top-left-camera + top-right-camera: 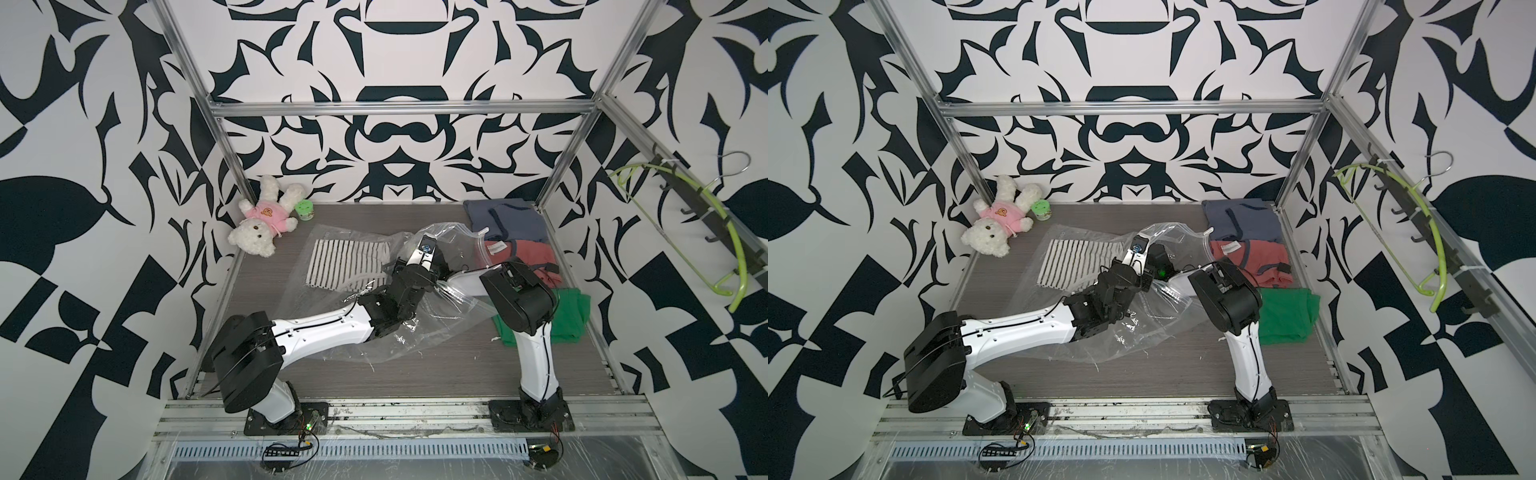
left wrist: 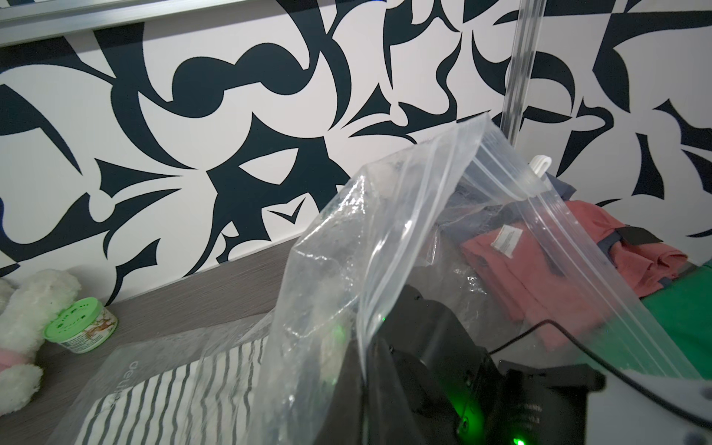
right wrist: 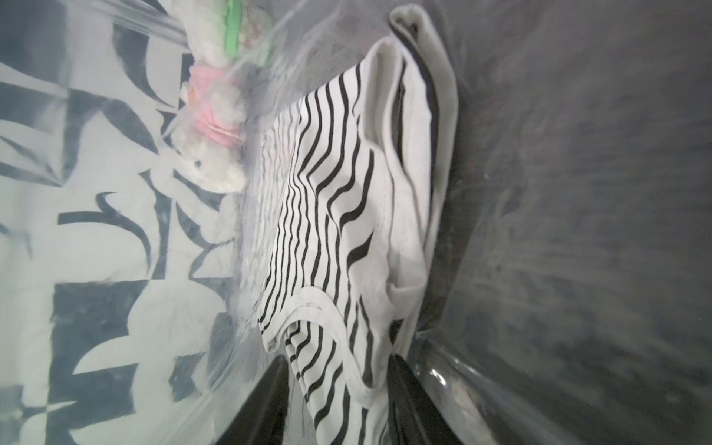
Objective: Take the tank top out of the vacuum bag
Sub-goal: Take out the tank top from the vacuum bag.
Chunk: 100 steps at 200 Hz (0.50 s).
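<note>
The vacuum bag (image 1: 436, 328) (image 1: 1142, 328) is clear crinkly plastic lying across the middle of the table. My left gripper (image 1: 424, 244) (image 1: 1138, 246) (image 2: 364, 346) is shut on its zip-seal edge (image 2: 512, 169) and holds that mouth lifted. The tank top (image 1: 345, 262) (image 1: 1075, 262) (image 2: 173, 393) (image 3: 339, 215), white with black stripes, lies folded inside the bag. My right arm (image 1: 461, 282) reaches into the raised mouth. Its gripper (image 3: 339, 362) is open, a finger on each side of the tank top's near hem. In both top views my left wrist hides the right gripper.
A white teddy bear (image 1: 262, 224) in a pink shirt and a green-lidded jar (image 1: 304, 208) lie at the back left. Folded blue-grey (image 1: 507, 220), red (image 1: 519, 257) and green (image 1: 569, 316) garments line the right edge. A green hanger (image 1: 648, 208) hangs on the right rail.
</note>
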Each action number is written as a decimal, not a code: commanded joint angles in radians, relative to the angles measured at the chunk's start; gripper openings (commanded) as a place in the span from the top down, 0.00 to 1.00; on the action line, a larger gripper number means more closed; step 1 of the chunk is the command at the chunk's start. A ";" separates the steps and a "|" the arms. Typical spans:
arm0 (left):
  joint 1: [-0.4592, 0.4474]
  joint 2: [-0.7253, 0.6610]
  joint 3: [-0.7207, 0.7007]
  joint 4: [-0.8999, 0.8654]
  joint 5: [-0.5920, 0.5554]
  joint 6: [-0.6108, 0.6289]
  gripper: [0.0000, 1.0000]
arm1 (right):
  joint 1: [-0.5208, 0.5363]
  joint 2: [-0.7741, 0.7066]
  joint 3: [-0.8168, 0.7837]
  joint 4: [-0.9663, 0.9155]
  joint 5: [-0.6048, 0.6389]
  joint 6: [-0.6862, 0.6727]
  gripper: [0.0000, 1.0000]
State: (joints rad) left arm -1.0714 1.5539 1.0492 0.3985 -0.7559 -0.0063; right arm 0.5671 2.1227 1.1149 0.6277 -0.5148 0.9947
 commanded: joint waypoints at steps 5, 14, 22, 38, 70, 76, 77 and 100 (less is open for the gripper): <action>0.007 0.008 -0.011 0.051 -0.010 0.003 1.00 | 0.007 0.018 0.054 0.018 -0.024 0.016 0.54; 0.007 0.009 -0.011 0.054 -0.010 0.005 1.00 | 0.007 0.035 0.068 -0.007 -0.020 0.019 0.54; 0.007 0.009 -0.011 0.054 -0.007 0.006 1.00 | 0.007 0.049 0.078 -0.019 -0.017 0.018 0.53; 0.007 0.007 -0.011 0.057 -0.005 0.005 1.00 | 0.008 0.074 0.095 -0.028 -0.017 0.026 0.53; 0.007 0.006 -0.022 0.075 0.017 -0.004 1.00 | 0.014 0.098 0.111 -0.001 -0.012 0.045 0.53; 0.007 0.008 -0.024 0.077 0.019 -0.007 1.00 | 0.014 0.101 0.111 0.009 -0.010 0.053 0.55; 0.007 0.008 -0.023 0.077 0.019 -0.008 1.00 | 0.014 0.102 0.111 0.010 -0.010 0.054 0.55; 0.007 0.017 -0.023 0.080 0.039 -0.032 1.00 | 0.014 0.140 0.125 0.098 -0.039 0.123 0.57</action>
State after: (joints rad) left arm -1.0706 1.5558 1.0401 0.4347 -0.7387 -0.0132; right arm 0.5735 2.2349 1.2091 0.6567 -0.5343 1.0527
